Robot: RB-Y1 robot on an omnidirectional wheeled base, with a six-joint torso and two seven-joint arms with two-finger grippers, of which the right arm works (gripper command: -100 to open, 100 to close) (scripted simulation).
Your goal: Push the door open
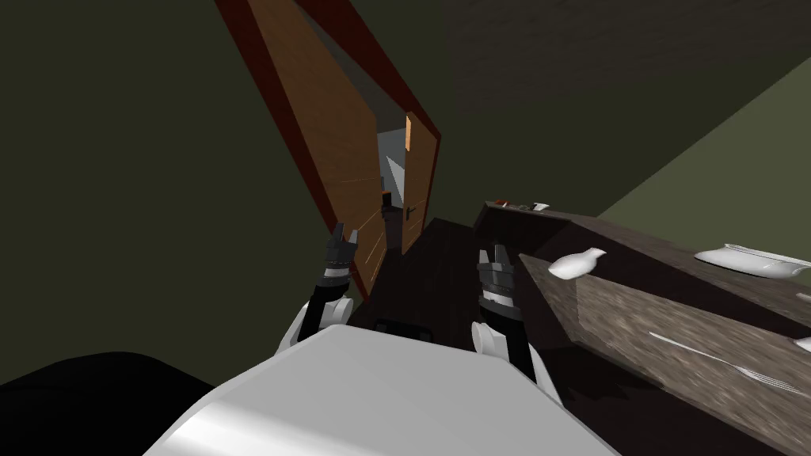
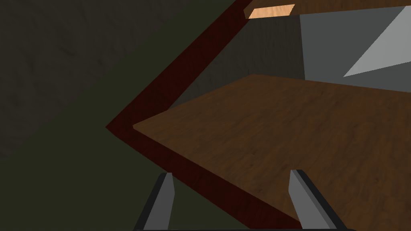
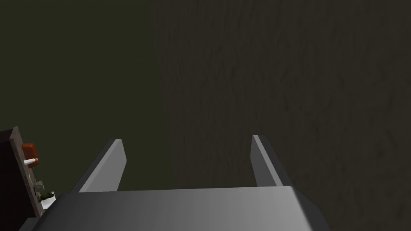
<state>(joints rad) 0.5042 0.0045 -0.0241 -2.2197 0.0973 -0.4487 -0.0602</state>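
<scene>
A brown wooden door (image 1: pixel 333 134) hangs in a dark red frame (image 1: pixel 277 119) ahead and to my left. It stands ajar, and a narrow gap beside its dark handle (image 1: pixel 386 199) shows a grey space beyond. My left gripper (image 1: pixel 343 237) is open and raised close to the frame's lower part, on the hinge side. In the left wrist view, the left gripper (image 2: pixel 237 200) points at the door (image 2: pixel 301 132) where it meets the red frame (image 2: pixel 176 80), with nothing between the fingers. My right gripper (image 1: pixel 493 257) is open and held up beside the counter; in its wrist view the right gripper (image 3: pixel 186 160) faces the dark ceiling.
A long dark counter (image 1: pixel 633 317) runs along my right, close to the right arm. On it are a white jug (image 1: pixel 576 263) lying on its side, a white dish (image 1: pixel 752 260) and a fork (image 1: pixel 729 364). Small items (image 3: pixel 30 154) sit at the counter's far end. The floor towards the door is dark.
</scene>
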